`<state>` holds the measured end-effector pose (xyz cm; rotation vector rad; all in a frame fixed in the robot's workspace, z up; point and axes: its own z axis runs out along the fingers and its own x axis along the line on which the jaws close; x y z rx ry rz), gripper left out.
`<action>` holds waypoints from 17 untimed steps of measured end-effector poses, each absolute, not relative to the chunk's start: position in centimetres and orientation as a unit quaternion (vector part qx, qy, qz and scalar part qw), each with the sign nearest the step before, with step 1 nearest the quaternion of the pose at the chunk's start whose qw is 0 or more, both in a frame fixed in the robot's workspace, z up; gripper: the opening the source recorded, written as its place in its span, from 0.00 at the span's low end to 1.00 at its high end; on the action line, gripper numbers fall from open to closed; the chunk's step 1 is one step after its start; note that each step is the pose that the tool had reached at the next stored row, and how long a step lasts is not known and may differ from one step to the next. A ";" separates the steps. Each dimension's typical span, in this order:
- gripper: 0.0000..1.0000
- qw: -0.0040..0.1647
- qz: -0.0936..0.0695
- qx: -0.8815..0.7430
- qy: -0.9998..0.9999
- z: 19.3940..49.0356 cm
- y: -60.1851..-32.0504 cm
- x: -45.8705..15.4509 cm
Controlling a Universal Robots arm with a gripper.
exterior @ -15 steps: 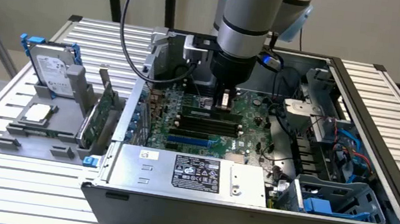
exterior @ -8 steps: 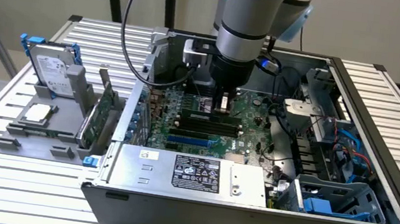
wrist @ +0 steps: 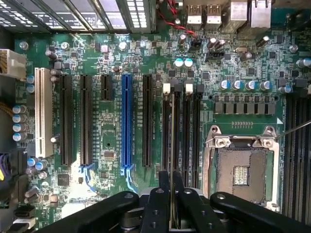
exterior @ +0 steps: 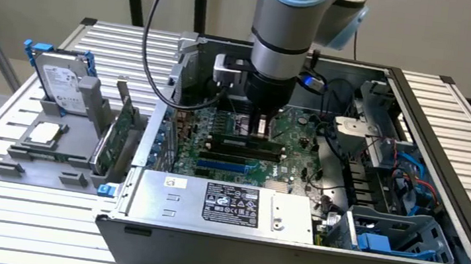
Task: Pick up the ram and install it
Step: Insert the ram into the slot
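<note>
My gripper point(wrist: 171, 183) hangs over the green motherboard point(wrist: 112, 58) inside the open computer case point(exterior: 292, 258). Its two black fingers point(wrist: 159, 204) are shut on the ram point(wrist: 172, 131), seen edge-on as a thin pale strip. The ram runs lengthwise along the black memory slots point(wrist: 187, 131) with white end clips point(wrist: 166, 88), beside the empty processor socket point(wrist: 240, 170). I cannot tell whether its lower edge touches a slot. In the exterior view the gripper point(exterior: 258, 128) points straight down at the board's middle.
The case walls surround the arm, and the silver power supply point(exterior: 219, 203) sits at the front. Black cables point(exterior: 342, 134) and a blue drive cage point(exterior: 393, 236) crowd the exterior view's right. A grey rack outside holds a hard drive point(exterior: 62, 80) and a green expansion card point(exterior: 116, 133).
</note>
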<state>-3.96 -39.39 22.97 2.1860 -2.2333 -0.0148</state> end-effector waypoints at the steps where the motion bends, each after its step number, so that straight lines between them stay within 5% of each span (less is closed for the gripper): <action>1: 0.00 0.007 -0.004 0.699 -0.715 22.9 -39.4 -4.0; 17: 0.00 0.007 -0.003 0.699 -0.715 22.8 -39.7 -4.1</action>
